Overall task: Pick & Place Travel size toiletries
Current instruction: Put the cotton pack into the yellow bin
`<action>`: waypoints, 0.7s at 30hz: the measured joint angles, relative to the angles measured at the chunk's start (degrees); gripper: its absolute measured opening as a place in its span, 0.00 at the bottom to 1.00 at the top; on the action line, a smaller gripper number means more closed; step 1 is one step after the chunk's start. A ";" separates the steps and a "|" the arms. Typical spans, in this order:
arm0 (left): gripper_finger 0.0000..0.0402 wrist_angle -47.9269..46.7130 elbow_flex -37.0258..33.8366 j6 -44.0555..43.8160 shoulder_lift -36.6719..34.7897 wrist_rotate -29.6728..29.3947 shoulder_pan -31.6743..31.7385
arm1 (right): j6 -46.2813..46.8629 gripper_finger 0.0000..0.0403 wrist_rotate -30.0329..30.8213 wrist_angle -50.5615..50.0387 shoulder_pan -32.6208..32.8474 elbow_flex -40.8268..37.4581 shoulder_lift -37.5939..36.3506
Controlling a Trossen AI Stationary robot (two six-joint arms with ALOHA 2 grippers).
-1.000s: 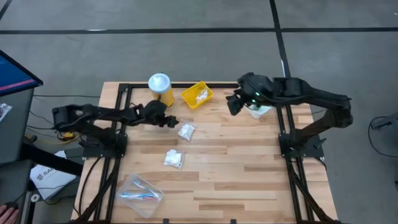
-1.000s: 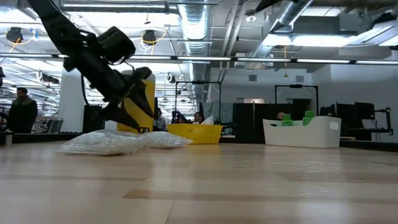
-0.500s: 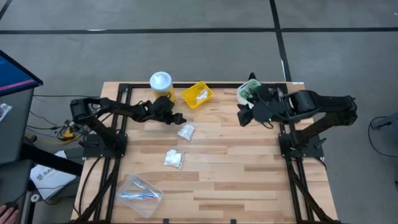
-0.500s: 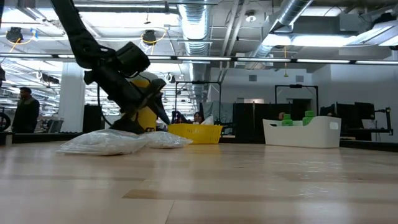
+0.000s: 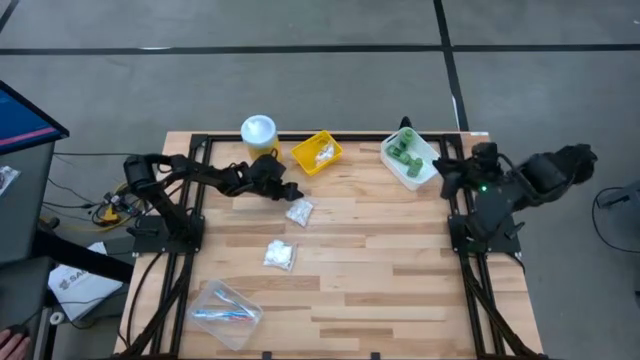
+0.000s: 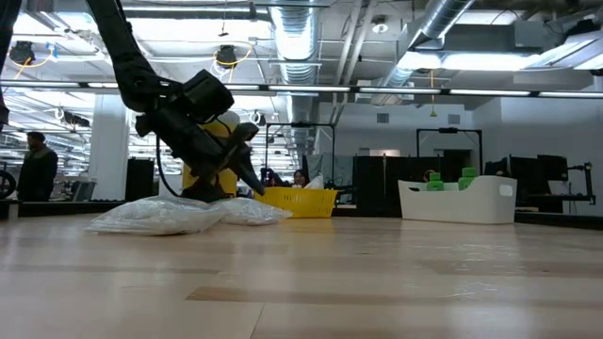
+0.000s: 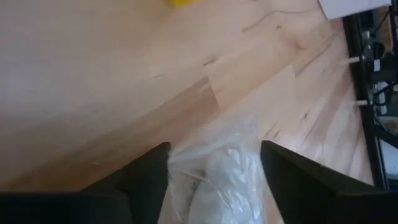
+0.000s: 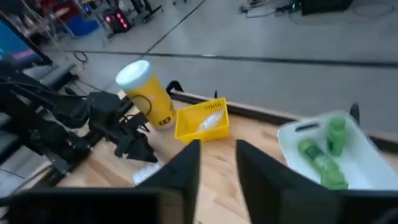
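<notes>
My left gripper (image 5: 290,192) is open, low over the table. Its fingers (image 7: 149,177) stand on either side of the near end of a clear packet of white contents (image 7: 217,171), which lies flat on the wood (image 5: 299,211). A second packet (image 5: 279,254) lies nearer the front. A clear plastic bin of toothbrushes (image 5: 225,308) lies at the front left. Green bottles (image 5: 404,155) stand in a white bin (image 5: 425,172). My right gripper (image 5: 447,178) is open and empty at the table's right edge, beside the bin.
A yellow square tray (image 5: 317,152) holding a packet stands at the back centre. A tall yellow jar with a white lid (image 5: 258,137) stands just behind my left arm. Black frame rails run along the table's left and right sides. People stand in the room beyond.
My left gripper has moved a little toward the table's right edge and down, closing on the packet. My right arm has drawn back from over the white bin toward the table's right edge.
</notes>
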 joint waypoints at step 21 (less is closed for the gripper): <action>0.01 0.35 0.00 -1.80 -0.10 -0.23 0.00 | 8.79 0.00 18.27 32.22 20.08 -56.97 -40.10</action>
